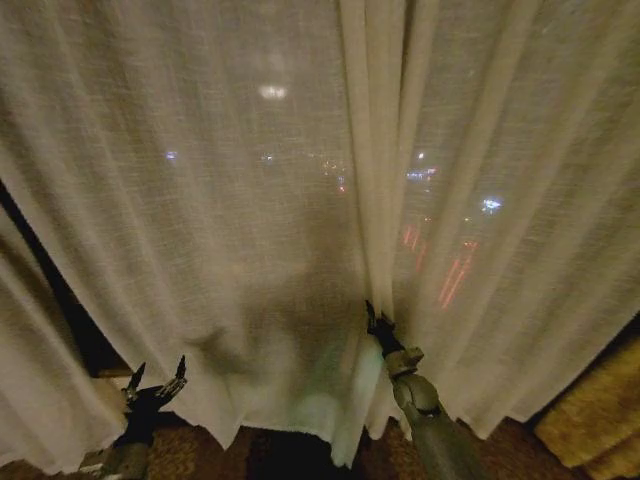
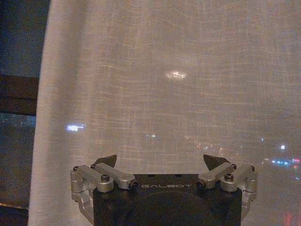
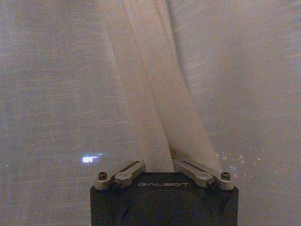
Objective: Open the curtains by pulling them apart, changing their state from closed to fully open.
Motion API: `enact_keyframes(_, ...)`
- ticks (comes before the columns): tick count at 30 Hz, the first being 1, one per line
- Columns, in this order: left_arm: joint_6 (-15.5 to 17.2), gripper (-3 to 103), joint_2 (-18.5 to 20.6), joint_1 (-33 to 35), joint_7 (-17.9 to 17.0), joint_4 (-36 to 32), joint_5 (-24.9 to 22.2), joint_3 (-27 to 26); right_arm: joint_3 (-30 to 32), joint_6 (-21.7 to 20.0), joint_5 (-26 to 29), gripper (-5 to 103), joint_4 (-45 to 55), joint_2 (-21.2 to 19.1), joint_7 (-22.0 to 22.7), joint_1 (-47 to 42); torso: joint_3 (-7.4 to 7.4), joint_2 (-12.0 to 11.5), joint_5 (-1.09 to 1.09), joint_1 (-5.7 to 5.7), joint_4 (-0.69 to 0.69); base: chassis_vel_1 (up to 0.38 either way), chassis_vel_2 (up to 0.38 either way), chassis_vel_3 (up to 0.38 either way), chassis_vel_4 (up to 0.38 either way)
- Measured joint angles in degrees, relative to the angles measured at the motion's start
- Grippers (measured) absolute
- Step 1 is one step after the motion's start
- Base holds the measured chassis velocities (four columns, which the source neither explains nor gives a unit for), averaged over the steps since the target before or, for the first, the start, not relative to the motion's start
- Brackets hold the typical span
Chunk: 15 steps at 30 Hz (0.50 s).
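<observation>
Centrally, right end effector (image 1: pixel 372 318) pinched on pleated folds of sheer woven curtains (image 1: pixel 250 200); left end effector (image 1: pixel 156 385) open nr hem.

Right hand (image 1: pixel 372 320) raised, fingers pinched closed; left hand (image 1: pixel 155 383) low, fingers spread.

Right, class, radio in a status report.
Right tool shut on sheer cream-white woven curtains at centre fold. Left tool open, short of fabric. Nothing blocking.

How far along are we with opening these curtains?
Early stage. Done: the right gripper has closed on a bunched fold at the centre of the curtains. In hand: that grasp. Left: the left gripper hangs low with jaws open, holding nothing, and the fabric covers nearly the whole window.
</observation>
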Motion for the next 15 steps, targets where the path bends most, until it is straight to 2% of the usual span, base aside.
enact_keyframes(7,0.0,100,0.0,0.0,0.0,0.0,0.0,0.0,0.5,0.1,0.1,0,0.1,-0.2,-0.1,-0.3,0.0,0.0,0.01,0.0,-0.02,-0.306,-0.307,0.302,0.302)
enact_keyframes(11,0.0,100,0.0,0.0,0.0,0.0,0.0,0.0,0.6,0.3,0.2,0,0.3,-0.3,0.1,-0.4,0.0,0.0,0.03,0.01,-0.02,-0.103,-0.117,0.134,0.083)
enact_keyframes(15,0.0,100,0.0,0.0,0.0,0.0,0.0,0.0,0.7,0.5,0.2,0,0.3,-0.3,0.3,-0.5,0.0,0.0,-0.02,0.0,-0.01,-0.013,-0.053,0.006,0.005)
